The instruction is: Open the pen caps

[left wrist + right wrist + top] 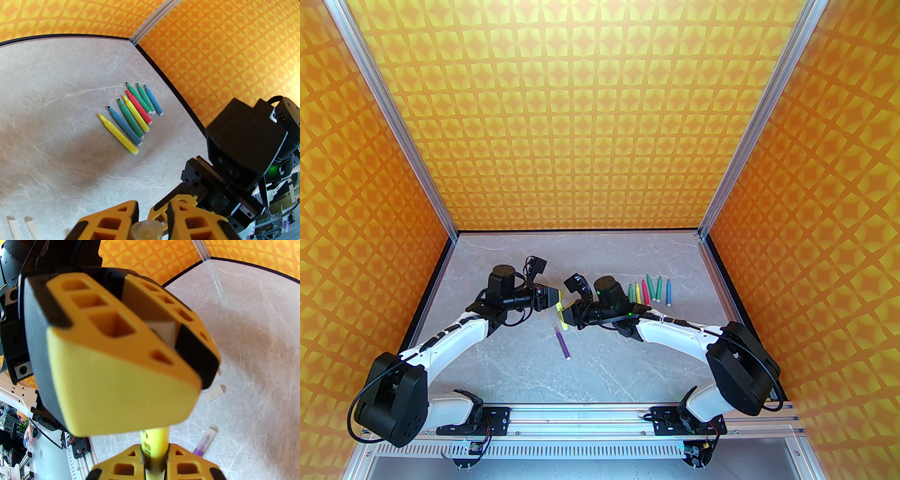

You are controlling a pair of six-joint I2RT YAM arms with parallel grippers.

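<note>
Right gripper (154, 448) clenched on yellow pen (154, 434); left gripper (151, 206) straddles its clear cap (146, 230), clamped or not cannot be told; purple pen (563, 344) lies on bench (628, 365).

Grey marbled tabletop (511, 370), brightly and evenly lit. Orange walls (600, 117) with a yellow star pattern enclose its far, left and right sides; aluminium posts (396, 122) rise from its far corners.

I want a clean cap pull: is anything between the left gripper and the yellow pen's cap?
Nothing visible does. The cap sits inside the left gripper, between its fingers, and the right gripper holds the yellow pen.
</note>
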